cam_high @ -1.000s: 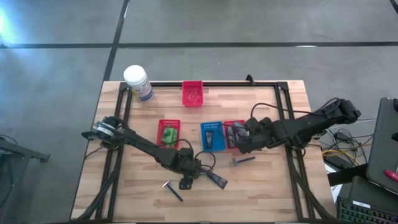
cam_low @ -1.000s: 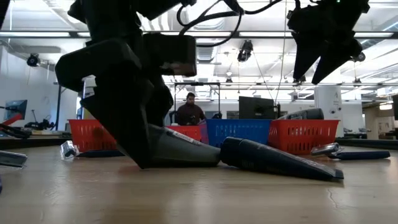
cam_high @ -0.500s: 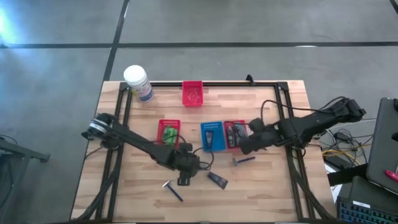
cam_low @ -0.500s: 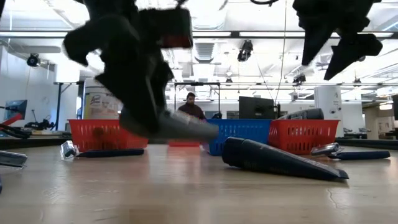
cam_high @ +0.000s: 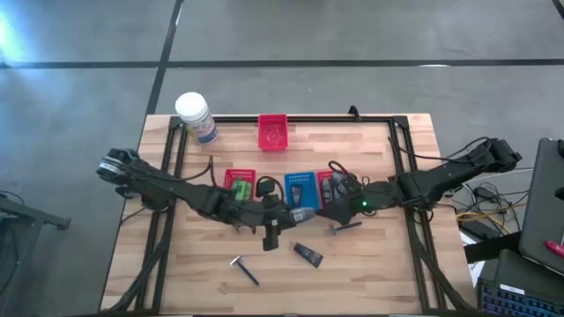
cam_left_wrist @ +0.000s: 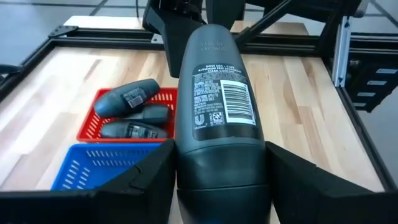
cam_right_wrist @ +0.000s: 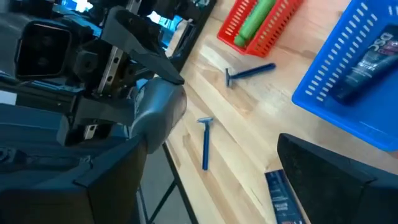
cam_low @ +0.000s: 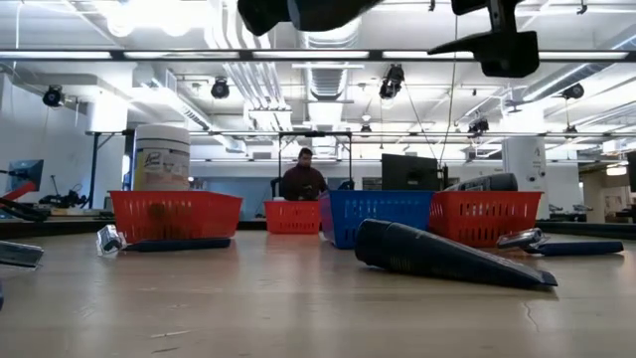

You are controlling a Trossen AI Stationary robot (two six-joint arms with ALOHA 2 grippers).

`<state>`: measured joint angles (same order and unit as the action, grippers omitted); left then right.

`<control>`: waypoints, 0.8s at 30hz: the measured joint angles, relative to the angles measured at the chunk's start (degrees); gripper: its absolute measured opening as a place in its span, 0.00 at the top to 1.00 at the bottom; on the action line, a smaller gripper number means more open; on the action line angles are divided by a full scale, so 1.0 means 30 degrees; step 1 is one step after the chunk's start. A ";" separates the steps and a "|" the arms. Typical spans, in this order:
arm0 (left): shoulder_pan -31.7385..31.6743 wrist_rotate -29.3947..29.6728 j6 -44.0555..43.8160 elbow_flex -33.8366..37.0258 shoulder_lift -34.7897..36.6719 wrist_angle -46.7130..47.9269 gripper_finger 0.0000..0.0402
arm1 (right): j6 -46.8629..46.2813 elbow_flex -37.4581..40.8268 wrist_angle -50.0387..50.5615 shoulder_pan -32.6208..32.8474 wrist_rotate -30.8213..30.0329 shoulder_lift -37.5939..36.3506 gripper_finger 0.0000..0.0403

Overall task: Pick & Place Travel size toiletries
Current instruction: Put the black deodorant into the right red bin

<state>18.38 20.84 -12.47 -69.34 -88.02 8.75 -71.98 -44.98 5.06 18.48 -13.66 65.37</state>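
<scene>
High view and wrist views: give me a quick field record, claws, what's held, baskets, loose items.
left claw: shut on grey bottle, above the blue basket
right claw: over the red basket of grey bottles; grip unclear
green bottle: in the other red basket
loose on table: dark tube, three razors

Wooden table (cam_high: pixel 370 264) (baskets (cam_high: pixel 272 132), 3 razors (cam_high: pixel 244 269)).

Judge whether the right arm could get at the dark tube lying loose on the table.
Probably yes: the dark tube lies in the open with nothing over it, and the right gripper hovers nearby.
</scene>
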 joint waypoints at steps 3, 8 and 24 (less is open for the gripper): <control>-0.0103 -0.0064 0.0211 0.0022 -0.0132 -0.0136 0.47 | 0.0062 -0.0077 -0.0049 0.0000 0.0113 0.0087 0.11; -0.0165 -0.0152 0.1065 -0.0195 -0.1121 -0.0755 0.47 | -0.0455 -0.0134 -0.1146 0.0000 0.0453 0.0586 0.15; -0.0474 -0.0304 0.0504 -0.0488 -0.1665 0.1595 0.47 | -0.1876 -0.0142 0.0890 -0.0002 0.0587 -0.0766 0.10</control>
<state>16.95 19.92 -10.96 -70.81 -93.01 13.54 -77.60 -45.41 7.73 18.47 -11.90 63.08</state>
